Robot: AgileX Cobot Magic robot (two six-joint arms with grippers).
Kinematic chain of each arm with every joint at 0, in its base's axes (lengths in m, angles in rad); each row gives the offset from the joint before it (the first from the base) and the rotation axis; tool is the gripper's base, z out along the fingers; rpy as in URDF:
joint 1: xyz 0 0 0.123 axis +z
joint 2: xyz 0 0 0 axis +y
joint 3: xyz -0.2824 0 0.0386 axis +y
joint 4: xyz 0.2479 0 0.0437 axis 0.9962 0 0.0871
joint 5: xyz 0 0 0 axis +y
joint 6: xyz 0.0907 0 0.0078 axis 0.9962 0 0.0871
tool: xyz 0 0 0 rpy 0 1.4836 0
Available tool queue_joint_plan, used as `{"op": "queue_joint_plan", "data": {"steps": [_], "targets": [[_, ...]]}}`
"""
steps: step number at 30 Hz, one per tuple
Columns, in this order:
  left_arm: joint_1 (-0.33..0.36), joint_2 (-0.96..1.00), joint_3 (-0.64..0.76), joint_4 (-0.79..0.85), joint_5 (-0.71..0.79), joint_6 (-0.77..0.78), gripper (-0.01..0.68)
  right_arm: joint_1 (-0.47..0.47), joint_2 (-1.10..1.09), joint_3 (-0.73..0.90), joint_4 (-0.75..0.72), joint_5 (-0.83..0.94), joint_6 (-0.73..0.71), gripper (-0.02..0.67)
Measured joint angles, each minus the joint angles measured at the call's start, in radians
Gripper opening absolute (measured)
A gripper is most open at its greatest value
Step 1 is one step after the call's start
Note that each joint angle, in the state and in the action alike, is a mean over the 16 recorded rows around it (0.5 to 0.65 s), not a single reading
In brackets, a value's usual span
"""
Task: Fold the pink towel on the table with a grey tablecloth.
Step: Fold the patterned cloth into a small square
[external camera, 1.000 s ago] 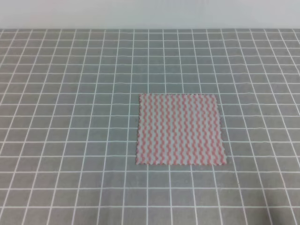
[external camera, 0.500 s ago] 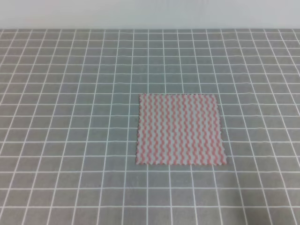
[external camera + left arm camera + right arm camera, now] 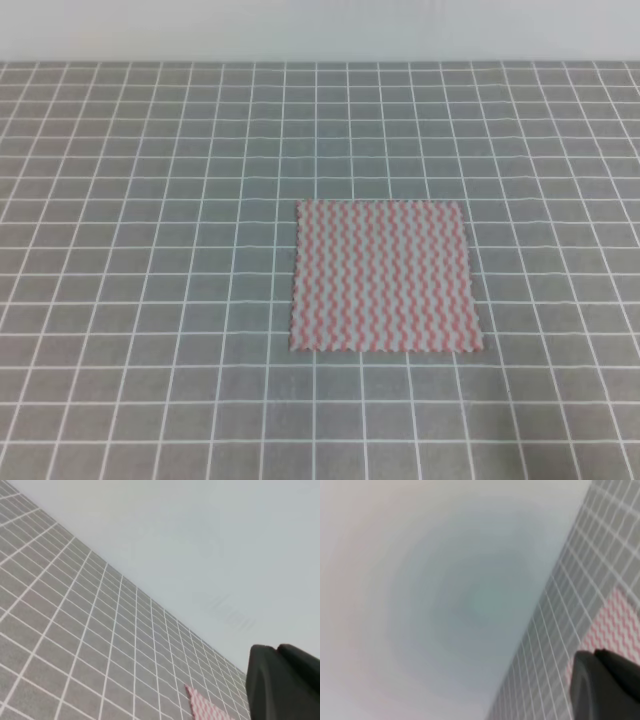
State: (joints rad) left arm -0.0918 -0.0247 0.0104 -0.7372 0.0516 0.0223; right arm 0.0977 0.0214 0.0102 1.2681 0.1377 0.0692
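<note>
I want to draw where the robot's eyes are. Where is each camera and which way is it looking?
Exterior high: sits up above the near side, looks down on the flat pink towel and the table with a grey tablecloth; no robot part shows.
Left wrist: sits low on the left arm, looks along the cloth toward the pale wall; a dark bit of the left gripper shows.
Right wrist: sits on the right arm, tilted, looks mostly at the wall; a dark bit of the right gripper shows.
Shared: all three see the towel and the grid cloth.

The pink towel point(image 3: 383, 277) lies flat, unfolded — right of centre on the table with a grey tablecloth point(image 3: 150, 250).
</note>
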Motion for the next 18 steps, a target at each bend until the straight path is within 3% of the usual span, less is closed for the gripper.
{"op": "queue_joint_plan", "data": {"steps": [8,18], "targets": [[0.000,0.008,-0.008,-0.009,0.026,0.008,-0.001,-0.001,0.002,-0.008,-0.021,0.077,-0.109,-0.018],[0.000,0.131,-0.148,-0.016,0.236,0.146,-0.001,0.000,0.123,-0.087,-0.141,0.178,-0.286,-0.018]]}}
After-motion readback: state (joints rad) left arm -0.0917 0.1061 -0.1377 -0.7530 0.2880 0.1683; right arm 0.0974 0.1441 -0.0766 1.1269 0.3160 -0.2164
